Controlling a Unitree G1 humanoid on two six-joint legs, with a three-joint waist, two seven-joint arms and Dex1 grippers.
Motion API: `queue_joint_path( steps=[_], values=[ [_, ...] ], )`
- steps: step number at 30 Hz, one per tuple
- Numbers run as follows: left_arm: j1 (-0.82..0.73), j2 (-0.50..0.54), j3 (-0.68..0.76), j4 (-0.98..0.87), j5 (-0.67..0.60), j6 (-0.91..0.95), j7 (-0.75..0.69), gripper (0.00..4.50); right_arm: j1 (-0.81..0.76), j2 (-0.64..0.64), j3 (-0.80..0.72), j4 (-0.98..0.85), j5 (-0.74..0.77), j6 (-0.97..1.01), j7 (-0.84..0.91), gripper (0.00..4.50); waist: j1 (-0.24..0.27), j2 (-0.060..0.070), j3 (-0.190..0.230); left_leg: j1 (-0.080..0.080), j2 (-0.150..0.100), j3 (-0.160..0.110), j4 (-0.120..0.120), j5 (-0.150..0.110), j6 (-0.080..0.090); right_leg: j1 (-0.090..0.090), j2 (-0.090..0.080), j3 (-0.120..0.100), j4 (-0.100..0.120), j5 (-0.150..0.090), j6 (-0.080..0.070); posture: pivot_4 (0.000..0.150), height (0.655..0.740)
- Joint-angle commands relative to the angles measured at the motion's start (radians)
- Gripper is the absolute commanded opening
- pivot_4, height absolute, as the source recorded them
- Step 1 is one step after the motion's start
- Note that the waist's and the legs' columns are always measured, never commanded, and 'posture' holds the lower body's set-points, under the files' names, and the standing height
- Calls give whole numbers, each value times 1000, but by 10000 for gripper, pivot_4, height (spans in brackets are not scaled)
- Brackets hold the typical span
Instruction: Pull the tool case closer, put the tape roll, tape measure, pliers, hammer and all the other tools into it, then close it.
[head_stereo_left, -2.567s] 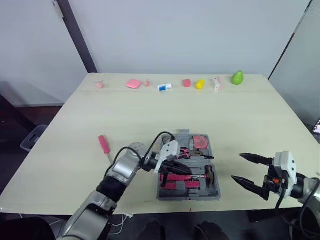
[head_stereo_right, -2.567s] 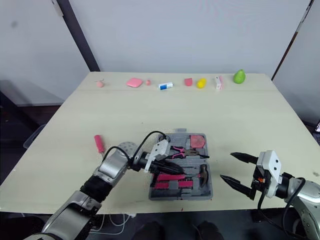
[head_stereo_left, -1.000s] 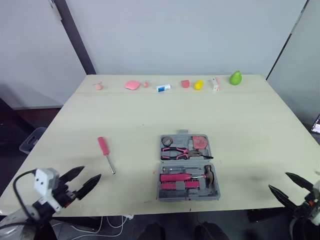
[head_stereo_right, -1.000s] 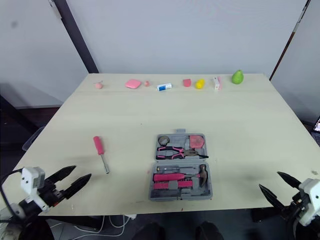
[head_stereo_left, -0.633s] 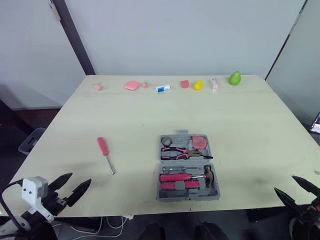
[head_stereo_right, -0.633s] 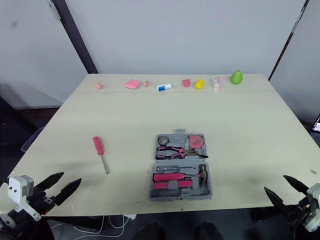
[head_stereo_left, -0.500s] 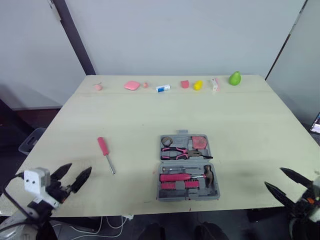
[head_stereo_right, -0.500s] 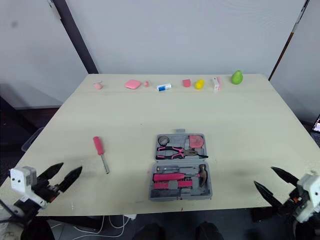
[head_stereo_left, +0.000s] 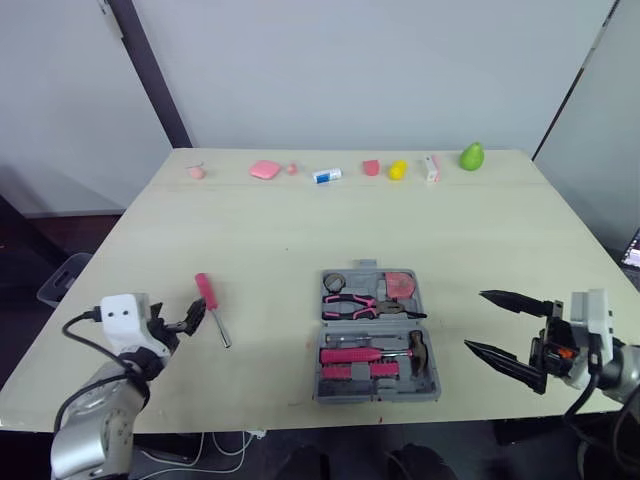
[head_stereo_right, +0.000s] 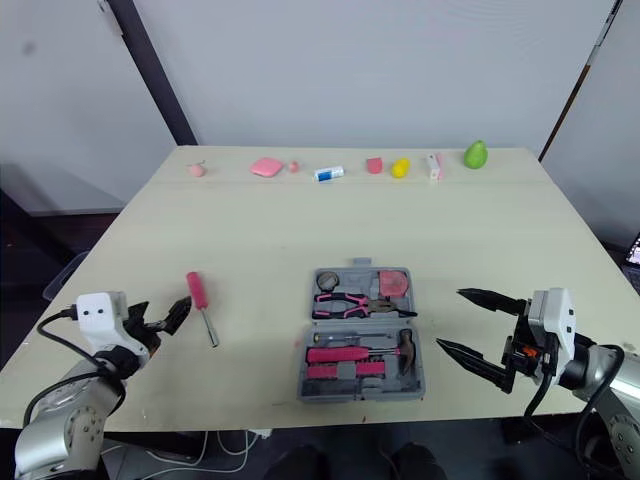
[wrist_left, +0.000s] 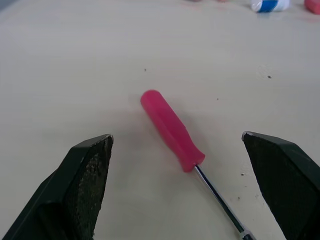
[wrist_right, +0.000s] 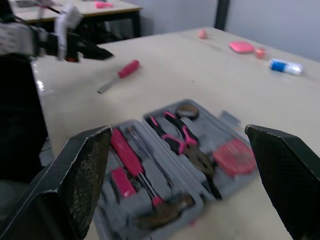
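Pink-handled steel screwdriver, lying left of open grey plastic tool case: left gripper is hovering spread-fingered nearby (right gripper likewise agape), risking an off-centre pinch sending it rolling.

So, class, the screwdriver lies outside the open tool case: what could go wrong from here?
First, the screwdriver lies slanted just ahead of the open left tool; its round handle might roll or slip as the tool closes. Second, the tool case sits near the front edge of the table, with the open right tool beside it; a bump might shove it off.
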Motion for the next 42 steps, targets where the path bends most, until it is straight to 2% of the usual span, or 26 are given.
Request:
queue_joint_path(
  steps=[1, 7, 16, 17, 20, 24, 25, 31, 37, 42],
  values=[
    [-49, -7, -33, -7, 45, 42, 78, 44061, -39, -8, 23, -44, 20, 16, 8, 45000, 1, 0, 0, 0, 0, 0, 0, 0, 0, 0, 0, 0, 0, 0, 0, 1500, 7400],
    [-146, -61, -85, 62, 142, 79, 232, 44061, -75, 22, 47, -31, -16, -16, -13, 45000, 1, -1, 0, 0, -1, 0, 0, 0, 0, 0, 0, 0, 0, 0, 0, 1500, 7400],
    [-218, -102, -118, 159, 197, 73, 292, 44061, -57, 20, 37, -39, -27, -19, -8, 45000, -1, -1, 0, 0, -1, -1, 0, 0, 0, 0, 0, 0, 0, 0, 0, 1500, 7400],
    [-223, -104, -118, 169, 201, 74, 298, 38975, -58, 20, 37, -37, -29, -21, -7, 45000, -1, -1, 0, 0, -1, -1, 0, 0, 0, 0, 0, 0, 0, 0, 0, 1500, 7400],
    [-232, -112, -119, 184, 210, 66, 311, 27657, -64, 23, 41, -28, -35, -28, -7, 45000, -1, -1, 0, 0, -1, -1, 0, 0, 0, 0, 0, 0, 0, 0, 0, 1500, 7400],
    [-246, -109, -131, 215, 227, 48, 302, 7232, -71, 26, 47, -17, -46, -37, -4, 45000, 0, -1, 0, 0, -1, 0, 0, 0, 0, 0, 0, 0, 0, 0, 0, 1500, 7400],
    [-251, -112, -129, 227, 227, 45, 300, 4142, -72, 28, 49, -16, -47, -38, -4, 45000, 0, -1, 0, 0, -1, -1, 0, 0, 0, 0, 0, 0, 0, 0, 0, 1500, 7400],
    [-227, -100, -168, 207, 252, 35, 248, 4082, -66, 39, 52, -13, -51, -46, -3, 45000, 0, -1, 0, 0, -1, -1, 0, 0, 0, 0, 0, 0, 0, 0, 0, 1500, 7400],
    [-96, -84, -256, -10, 243, 104, 147, 4082, -62, 46, 58, -14, -53, -48, -1, 45000, -1, -1, 0, 0, 0, 0, 0, 0, 0, 0, -2, -1, 0, 0, 0, 1500, 7400],
    [12, -104, -312, -165, 243, 154, 125, 4082, -68, 52, 65, 1, -64, -56, 4, 45000, -1, -1, 0, 0, 0, 0, 0, 0, 0, 0, -3, -1, 0, 0, 0, 1500, 7400]
  ],
)
